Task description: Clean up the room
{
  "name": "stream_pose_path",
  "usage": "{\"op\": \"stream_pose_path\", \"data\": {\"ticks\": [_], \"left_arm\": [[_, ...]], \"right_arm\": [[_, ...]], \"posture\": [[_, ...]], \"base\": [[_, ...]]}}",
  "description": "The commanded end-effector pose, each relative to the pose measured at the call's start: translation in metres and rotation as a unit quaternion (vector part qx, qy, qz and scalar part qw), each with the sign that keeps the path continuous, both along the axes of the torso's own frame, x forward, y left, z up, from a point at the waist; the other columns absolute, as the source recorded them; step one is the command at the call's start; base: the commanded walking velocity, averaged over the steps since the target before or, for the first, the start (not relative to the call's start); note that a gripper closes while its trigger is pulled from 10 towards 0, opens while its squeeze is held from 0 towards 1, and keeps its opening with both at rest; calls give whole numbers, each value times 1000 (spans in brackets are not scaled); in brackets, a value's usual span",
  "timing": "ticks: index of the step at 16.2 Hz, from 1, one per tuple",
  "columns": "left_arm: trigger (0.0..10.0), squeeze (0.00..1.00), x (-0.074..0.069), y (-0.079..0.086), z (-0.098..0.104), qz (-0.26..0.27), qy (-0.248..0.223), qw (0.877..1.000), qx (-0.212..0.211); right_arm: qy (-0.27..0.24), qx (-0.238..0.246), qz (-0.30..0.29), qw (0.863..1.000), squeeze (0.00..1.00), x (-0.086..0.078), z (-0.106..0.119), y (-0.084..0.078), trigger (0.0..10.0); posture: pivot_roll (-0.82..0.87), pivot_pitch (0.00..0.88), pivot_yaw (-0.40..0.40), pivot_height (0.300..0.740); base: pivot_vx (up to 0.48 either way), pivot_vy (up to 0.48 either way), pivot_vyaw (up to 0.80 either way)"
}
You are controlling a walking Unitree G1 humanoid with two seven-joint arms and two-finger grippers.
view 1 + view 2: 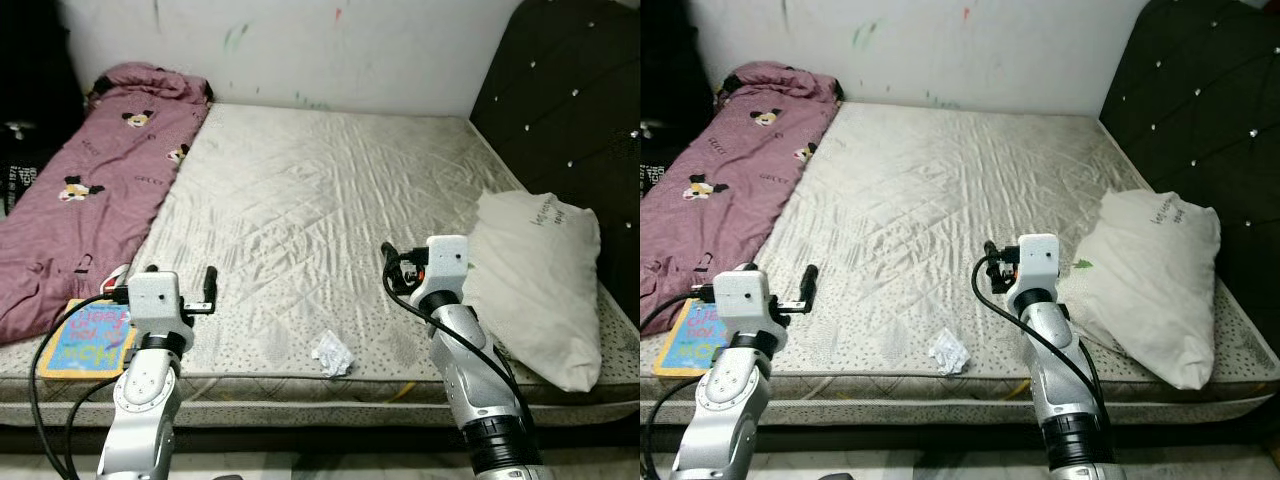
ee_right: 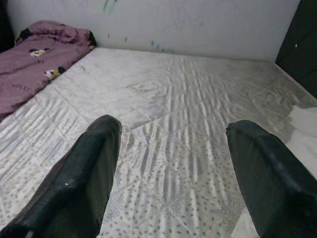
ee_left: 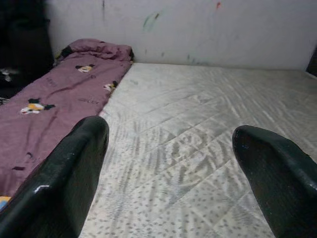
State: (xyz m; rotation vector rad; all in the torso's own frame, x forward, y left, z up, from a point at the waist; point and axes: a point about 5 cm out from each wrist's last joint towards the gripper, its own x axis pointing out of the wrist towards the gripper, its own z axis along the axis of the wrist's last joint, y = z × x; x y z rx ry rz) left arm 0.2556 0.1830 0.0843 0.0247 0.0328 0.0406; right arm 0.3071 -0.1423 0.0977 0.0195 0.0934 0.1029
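Crumpled paper (image 1: 331, 354) near mattress (image 1: 330, 190) edge

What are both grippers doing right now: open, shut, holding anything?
Left gripper: jaws open, empty, above the grey quilted mattress.
Right gripper: jaws open, empty, above the same mattress.

A bare quilted mattress (image 1: 330, 190) is carrying a maroon cartoon-print blanket (image 1: 90, 190) along its left side; a white pillow (image 1: 540, 285) is lying at right; crumpled paper (image 1: 331, 354) and a colourful book (image 1: 88, 337) are sitting near the front edge.
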Motion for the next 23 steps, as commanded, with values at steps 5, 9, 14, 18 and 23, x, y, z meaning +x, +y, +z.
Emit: {"op": "stream_pose_path", "data": {"ticks": [5, 9, 14, 18, 23], "left_arm": [[10000, 0, 3, -5, 1, -8, -5, 1000, -12], [10000, 0, 2, -5, 2, -8, -6, 1000, -12], [10000, 0, 2, -8, 13, -4, -39, 998, 43], [10000, 0, 0, -7, 17, 4, -14, 999, 29], [10000, 0, -2, -4, 13, 3, -5, 1000, 20]], "right_arm": [[2, -4, -13, 1000, 0, 2, 1, -8, 10000], [4, -4, -13, 1000, 0, 2, 0, -8, 10000], [2, -1, -25, 1000, 0, 3, 0, -13, 10000], [4, -13, -26, 1000, 0, 1, -1, -16, 10000], [12, -9, -28, 1000, 0, -6, -10, -10, 10000]], "posture": [[49, 0, -59, 740], [49, 0, -59, 740], [38, 0, -42, 740], [44, 0, -64, 740], [56, 0, -28, 740]], "base": [[205, 0, 0], [407, 0, 0], [82, 0, 0], [0, 0, 0], [0, 0, 0]]}}
